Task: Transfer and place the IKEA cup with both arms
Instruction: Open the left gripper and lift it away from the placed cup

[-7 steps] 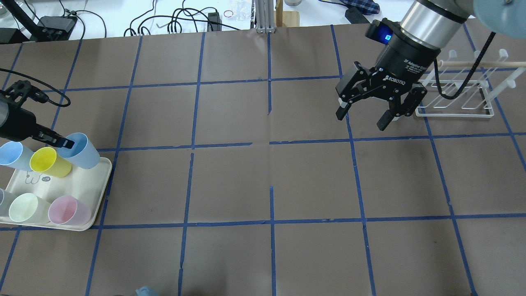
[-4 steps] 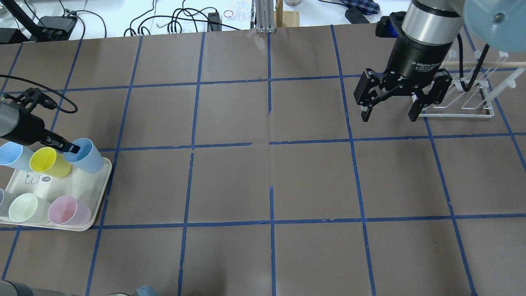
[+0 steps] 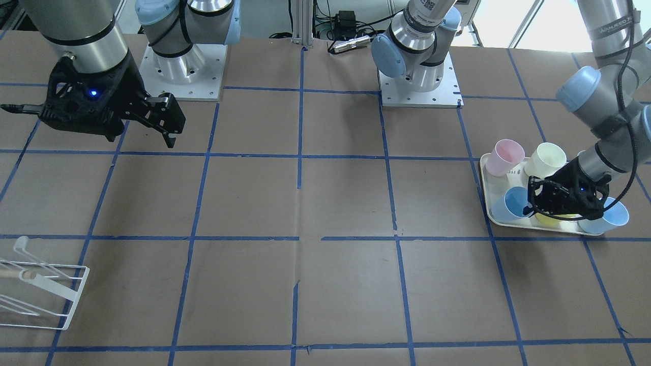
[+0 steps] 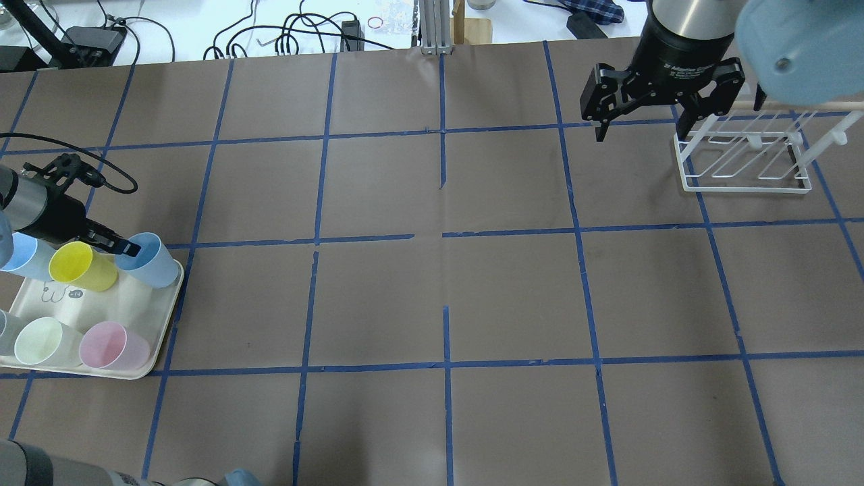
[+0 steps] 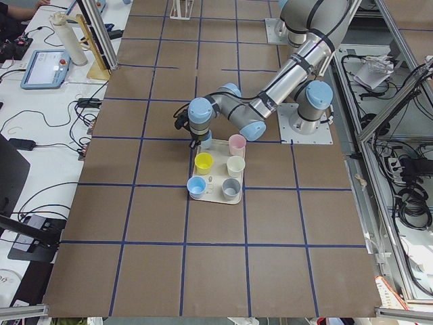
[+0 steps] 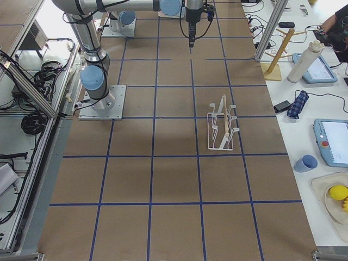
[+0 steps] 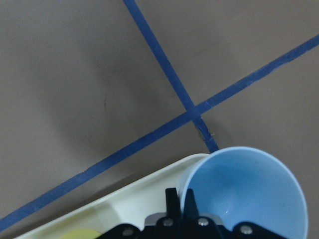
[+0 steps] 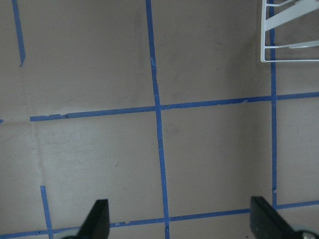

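The right gripper (image 4: 641,131) has shifted toward the rack (image 4: 746,191), fingers spread, while the left gripper (image 4: 127,248) apparently pinches the rim of the blue cup (image 4: 159,267).

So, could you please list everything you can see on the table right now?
Table: one, brown paper with a blue tape grid.
Tray: one, cream, robot's left end of the table.
IKEA cup: one, light blue, tray's far inner corner.
Yellow cup: one, yellow, far row, middle.
Paler blue cup: one, pale blue, far row, outer end.
Pink cup: one, pink, near row, inner end.
Pale green cup: one, pale green, near row, middle.
Grey cup: one, grey, near row, outer end.
Rack: one, white wire with a wooden rod, robot's right end.
Left hand: one, black, shut on the IKEA cup's rim.
Right hand: one, black, open, raised beside the rack.
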{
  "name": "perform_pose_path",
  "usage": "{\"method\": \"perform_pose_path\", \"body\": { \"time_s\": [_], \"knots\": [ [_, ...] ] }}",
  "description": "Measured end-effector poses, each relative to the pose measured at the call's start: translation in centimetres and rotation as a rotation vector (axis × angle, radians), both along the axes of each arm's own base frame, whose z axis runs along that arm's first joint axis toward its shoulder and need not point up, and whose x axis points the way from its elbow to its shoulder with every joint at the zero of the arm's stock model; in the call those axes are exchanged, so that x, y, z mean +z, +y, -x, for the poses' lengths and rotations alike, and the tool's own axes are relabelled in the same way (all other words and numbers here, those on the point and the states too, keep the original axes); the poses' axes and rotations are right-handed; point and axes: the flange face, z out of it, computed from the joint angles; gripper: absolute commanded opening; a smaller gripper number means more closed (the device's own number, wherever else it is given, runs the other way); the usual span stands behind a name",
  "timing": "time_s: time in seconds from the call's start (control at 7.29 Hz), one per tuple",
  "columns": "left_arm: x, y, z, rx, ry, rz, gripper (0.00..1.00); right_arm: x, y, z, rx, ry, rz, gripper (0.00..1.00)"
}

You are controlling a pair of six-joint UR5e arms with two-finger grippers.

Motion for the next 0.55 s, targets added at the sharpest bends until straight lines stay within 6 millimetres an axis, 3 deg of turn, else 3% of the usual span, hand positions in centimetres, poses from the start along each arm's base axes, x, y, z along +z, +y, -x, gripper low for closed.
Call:
{"method": "perform_pose_path", "body": {
  "time_s": [0.14, 0.27, 0.55],
  "knots": [
    [-0.4, 0.0, -0.1, 0.002, 0.001, -0.005, 0.43, 0.4, 0.2, -1.4, 0.022, 0.010, 0.032, 0.95],
    [-0.6, 0.0, -0.1, 0.006, 0.002, -0.009, 0.98, 0.8, 0.3, -2.2, 0.035, 0.013, 0.059, 0.96],
    [-0.4, -0.2, -0.1, 0.022, 0.001, -0.012, 1.00, 1.9, 1.2, -2.3, 0.039, -0.009, 0.073, 0.99]
  ]
}}
